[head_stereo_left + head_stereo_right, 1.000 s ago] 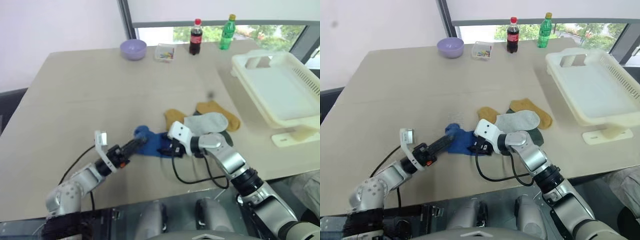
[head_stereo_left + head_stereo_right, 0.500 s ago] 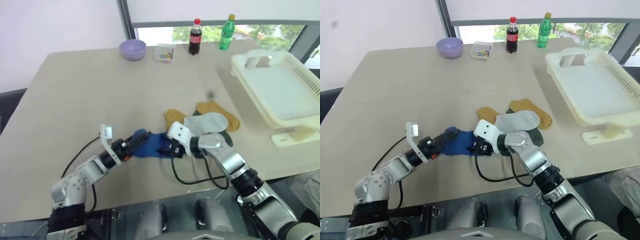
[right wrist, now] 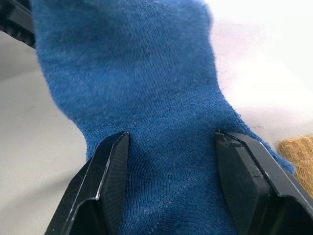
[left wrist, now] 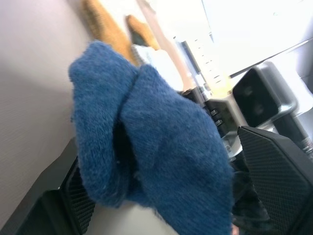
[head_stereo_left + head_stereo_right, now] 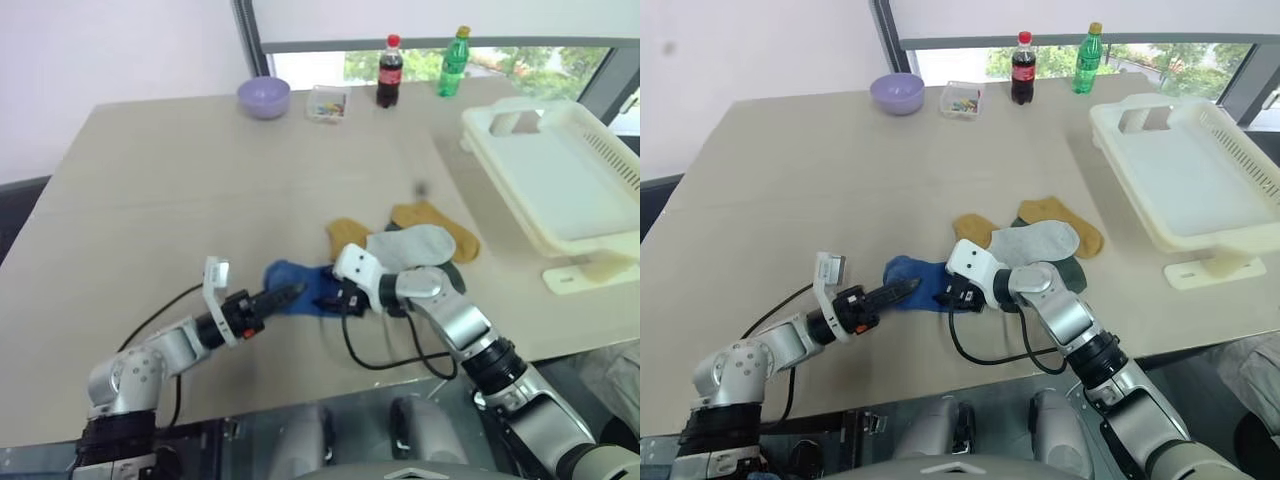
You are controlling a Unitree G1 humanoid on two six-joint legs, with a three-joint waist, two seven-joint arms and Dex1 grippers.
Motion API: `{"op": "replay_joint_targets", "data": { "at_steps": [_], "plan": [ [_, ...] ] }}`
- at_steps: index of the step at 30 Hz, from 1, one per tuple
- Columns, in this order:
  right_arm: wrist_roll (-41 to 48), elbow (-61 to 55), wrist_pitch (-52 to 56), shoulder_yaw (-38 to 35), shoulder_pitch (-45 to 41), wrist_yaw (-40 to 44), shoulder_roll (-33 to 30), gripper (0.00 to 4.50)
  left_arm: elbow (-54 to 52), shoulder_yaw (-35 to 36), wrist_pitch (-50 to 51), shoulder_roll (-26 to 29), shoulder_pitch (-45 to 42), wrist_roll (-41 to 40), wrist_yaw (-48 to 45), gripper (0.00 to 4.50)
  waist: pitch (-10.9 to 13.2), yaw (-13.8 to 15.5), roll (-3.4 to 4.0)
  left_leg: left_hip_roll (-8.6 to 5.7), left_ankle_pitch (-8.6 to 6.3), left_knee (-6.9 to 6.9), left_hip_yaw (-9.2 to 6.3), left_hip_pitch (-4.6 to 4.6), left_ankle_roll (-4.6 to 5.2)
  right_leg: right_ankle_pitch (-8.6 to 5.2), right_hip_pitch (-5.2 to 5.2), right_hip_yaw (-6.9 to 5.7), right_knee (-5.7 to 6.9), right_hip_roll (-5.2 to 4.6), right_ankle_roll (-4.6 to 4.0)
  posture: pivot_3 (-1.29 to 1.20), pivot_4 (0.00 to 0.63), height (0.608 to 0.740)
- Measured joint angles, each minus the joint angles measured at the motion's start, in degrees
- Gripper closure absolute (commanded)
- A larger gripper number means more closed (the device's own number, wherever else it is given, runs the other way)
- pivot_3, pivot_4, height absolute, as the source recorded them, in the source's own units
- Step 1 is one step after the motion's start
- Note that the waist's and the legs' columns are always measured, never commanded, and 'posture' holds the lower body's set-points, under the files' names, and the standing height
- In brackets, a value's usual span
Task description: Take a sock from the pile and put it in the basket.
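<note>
- Socks make up the pile near the front edge of the table: a blue sock at its left end, two mustard-yellow ones behind it, a pale grey one across the middle and a dark green one peeking out beneath.
- Blue sock lies flat on the table between the two black fingers of my right gripper; the fingers are spread and stand on either side of the cloth, pressing down along it, and I cannot tell whether they pinch it.
- My left gripper reaches in from the left, roughly level, its tips at the blue sock's free end. In the left wrist view the bunched blue fabric sits between its widely parted fingers, which have not closed on it.
- My two grippers face each other across this one sock, close together.
- Off to the right stands the basket, cream-white with slotted sides, well apart from the pile and with no sock in it.
- Along the far edge of the table stand a lilac bowl, a small clear box with coloured bits, a dark cola bottle and a green bottle.
</note>
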Motion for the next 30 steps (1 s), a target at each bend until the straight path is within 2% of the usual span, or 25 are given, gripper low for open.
{"op": "replay_joint_targets", "data": {
  "at_steps": [5, 11, 22, 27, 28, 30],
  "plan": [
    [0.0, -1.9, 2.3, 0.0, -0.2, -0.1, -0.4, 1.65, -0.1, -0.2, 3.3, 0.1, -0.5, -3.1, -0.4, 0.04, 0.2, 0.0, -0.13, -0.01, 0.00, 0.00, 0.00, -0.03, 0.00, 0.00, 0.00, 0.00, 0.00, 0.01, 0.00, 0.00, 0.150, 0.740],
    [0.0, -4.1, 5.3, 0.0, -0.5, -0.4, -1.2, 1.65, -0.2, -0.8, 4.3, -0.5, -1.2, -3.2, -0.4, 0.04, 0.4, 0.5, -0.32, -0.04, 0.00, 0.00, -0.01, -0.06, 0.00, 0.00, -0.01, -0.01, -0.03, -0.02, 0.00, 0.00, 0.150, 0.740],
    [0.3, -11.7, 12.6, -1.4, 0.3, -1.8, -5.3, 1.65, 5.0, -5.6, 1.1, -5.8, -6.8, 1.5, -1.5, 0.04, 0.6, 1.4, -0.32, -0.15, 0.01, 0.00, -0.05, -0.27, 0.00, 0.00, -0.06, -0.04, -0.10, -0.01, 0.00, 0.00, 0.150, 0.740],
    [1.5, -14.6, 15.9, -2.8, 1.0, -2.3, -6.8, 1.65, 5.7, -6.8, 0.5, -6.1, -7.9, 2.9, -2.7, 0.04, 0.7, 1.4, -0.34, -0.15, 0.02, 0.00, -0.11, -0.35, 0.00, 0.01, -0.09, -0.11, -0.11, 0.05, 0.02, 0.00, 0.150, 0.740],
    [1.8, -15.6, 16.6, -3.0, 1.2, -2.3, -7.3, 1.14, 5.8, -6.9, 0.5, -6.1, -8.1, 3.1, -2.9, 0.00, 0.7, 1.4, -0.35, -0.15, 0.02, 0.00, -0.14, -0.38, 0.00, 0.00, -0.10, -0.14, -0.12, 0.05, 0.02, 0.00, 0.150, 0.740],
    [2.3, -18.1, 18.0, -3.6, 1.8, -2.3, -8.8, 0.42, 6.0, -7.1, 0.5, -6.2, -8.3, 3.6, -3.6, 0.00, 0.7, 1.5, -0.36, -0.16, 0.02, 0.00, -0.15, -0.40, 0.00, 0.00, -0.09, -0.14, -0.14, 0.04, 0.04, 0.00, 0.150, 0.740]
  ]
}}
